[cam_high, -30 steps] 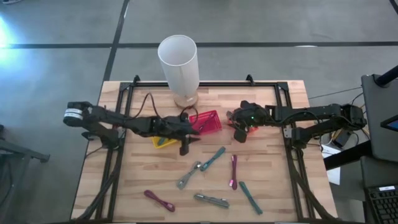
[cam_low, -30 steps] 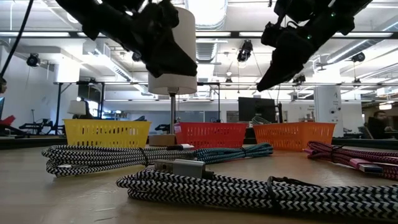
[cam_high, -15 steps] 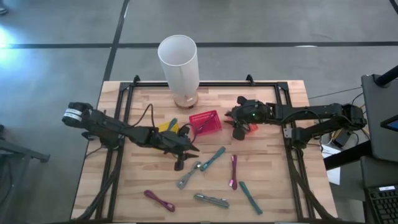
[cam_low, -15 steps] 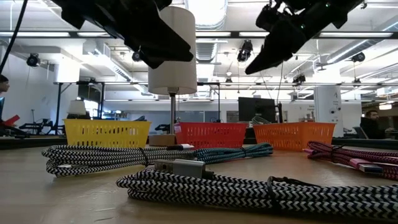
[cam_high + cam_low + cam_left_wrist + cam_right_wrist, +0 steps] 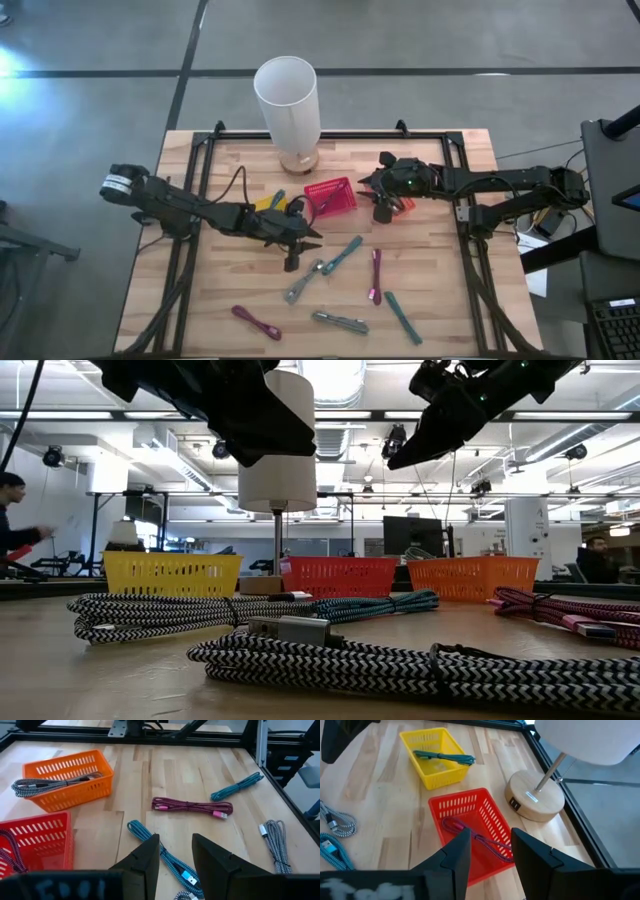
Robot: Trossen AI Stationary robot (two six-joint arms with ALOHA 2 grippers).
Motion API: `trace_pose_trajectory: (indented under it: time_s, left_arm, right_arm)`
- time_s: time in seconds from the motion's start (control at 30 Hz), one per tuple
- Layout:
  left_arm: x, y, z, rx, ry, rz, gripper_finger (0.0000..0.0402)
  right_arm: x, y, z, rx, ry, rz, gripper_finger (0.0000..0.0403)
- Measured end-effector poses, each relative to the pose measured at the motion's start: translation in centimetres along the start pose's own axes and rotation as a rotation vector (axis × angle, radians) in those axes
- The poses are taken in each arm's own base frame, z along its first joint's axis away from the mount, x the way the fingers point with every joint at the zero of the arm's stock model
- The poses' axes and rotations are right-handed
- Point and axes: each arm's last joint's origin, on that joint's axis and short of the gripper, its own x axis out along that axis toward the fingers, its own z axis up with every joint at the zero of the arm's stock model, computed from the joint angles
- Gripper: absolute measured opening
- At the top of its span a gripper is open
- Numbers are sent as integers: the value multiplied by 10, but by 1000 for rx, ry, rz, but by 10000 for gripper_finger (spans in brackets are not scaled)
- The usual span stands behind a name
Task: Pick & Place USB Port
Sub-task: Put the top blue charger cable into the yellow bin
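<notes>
High view: left tool (image 5: 291, 262) is sitting lower on the wooden tabletop (image 5: 430, 300) than a second ago, having left the yellow plastic basket (image 5: 266, 206); it is hovering just beside the grey-white braided cable bundle (image 5: 302, 282), nothing gripped. Right tool (image 5: 383, 212) is staying over the orange plastic basket (image 5: 400, 206), shifted slightly toward the red plastic basket (image 5: 331, 196).

Low view: both arms are hanging above the cables; a person at the room's edge is now showing more.

Left wrist view: left tool's fingers (image 5: 141, 861) are parted, empty, pointing over a teal braided cable (image 5: 162, 857); a magenta cable bundle (image 5: 192, 807) is lying beyond, well apart.

Right wrist view: right tool's fingers (image 5: 456, 855) are parted, empty, above the red basket holding a magenta cable (image 5: 477, 838); the white-shaded lamp's wooden base (image 5: 535, 801) is standing near.
</notes>
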Motion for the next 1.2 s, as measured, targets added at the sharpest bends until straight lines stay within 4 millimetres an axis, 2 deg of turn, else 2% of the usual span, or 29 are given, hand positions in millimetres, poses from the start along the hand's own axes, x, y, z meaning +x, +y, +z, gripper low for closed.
trace_pose_trajectory:
  time_s: [0.2, 0.37, 0.77, 1.0, 1.2]
  left_arm:
    - [2, 0, -1, -8, 1, -5, 120]
    - [15, -1, -4, -10, 1, -9, 120]
    - [75, -4, 5, 2, 62, 2, 120]
    - [117, -4, -6, 4, 208, -36, 120]
    - [139, -1, -17, 13, 292, 41, 120]
  right_arm:
    - [0, 0, 0, -1, 0, 0, 135]
    - [0, 0, 0, 0, 0, 0, 135]
    - [0, 0, 0, 9, 0, 5, 134]
    - [0, 0, 0, 10, 1, 5, 134]
    - [0, 0, -1, 3, 5, 5, 134]
